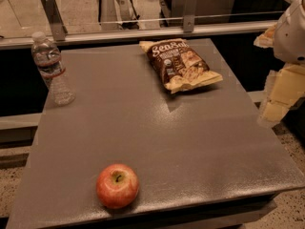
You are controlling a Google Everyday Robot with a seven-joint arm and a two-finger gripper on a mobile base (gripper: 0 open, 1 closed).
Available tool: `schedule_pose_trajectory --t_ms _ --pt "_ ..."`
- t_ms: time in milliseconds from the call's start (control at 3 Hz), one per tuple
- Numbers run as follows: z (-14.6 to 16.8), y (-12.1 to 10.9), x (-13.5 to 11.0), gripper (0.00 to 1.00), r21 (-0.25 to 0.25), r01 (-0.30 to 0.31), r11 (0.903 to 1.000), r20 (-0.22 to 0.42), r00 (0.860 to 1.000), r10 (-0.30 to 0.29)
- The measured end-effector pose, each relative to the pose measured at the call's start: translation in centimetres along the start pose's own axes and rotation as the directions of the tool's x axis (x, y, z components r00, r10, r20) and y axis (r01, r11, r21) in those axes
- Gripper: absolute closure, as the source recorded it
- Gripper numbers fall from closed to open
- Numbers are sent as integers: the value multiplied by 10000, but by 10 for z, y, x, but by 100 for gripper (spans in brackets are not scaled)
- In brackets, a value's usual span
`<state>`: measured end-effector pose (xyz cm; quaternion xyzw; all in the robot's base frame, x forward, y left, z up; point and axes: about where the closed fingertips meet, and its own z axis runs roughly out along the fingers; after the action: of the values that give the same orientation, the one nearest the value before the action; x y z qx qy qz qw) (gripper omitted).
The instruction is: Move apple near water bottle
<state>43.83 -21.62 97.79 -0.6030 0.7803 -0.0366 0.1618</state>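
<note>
Your apple (117, 185) sits stem up near the front edge of the grey table (157, 128), a little left of centre. The water bottle (52, 68) stands upright by the far left corner, well apart from the apple. Toward the far side, right of centre, a brown chip bag (181, 65) lies flat. Your gripper (279, 97) hangs beyond the table's right edge, well apart from the apple, and it is open.
</note>
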Motion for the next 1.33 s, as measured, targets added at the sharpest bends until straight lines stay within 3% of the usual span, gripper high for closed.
schedule_pose_trajectory --t_ms 333,667,1000,1333 --pt "0 0 0 0 1 1 10000 2 10000 -1" --pt "14 10 -18 0 -453 283 9986 798 9965 -246" --pt "38 45 -61 0 -1300 983 9866 2261 9718 -671" --pt "54 85 -103 0 -2105 1619 9641 3555 9314 -788"
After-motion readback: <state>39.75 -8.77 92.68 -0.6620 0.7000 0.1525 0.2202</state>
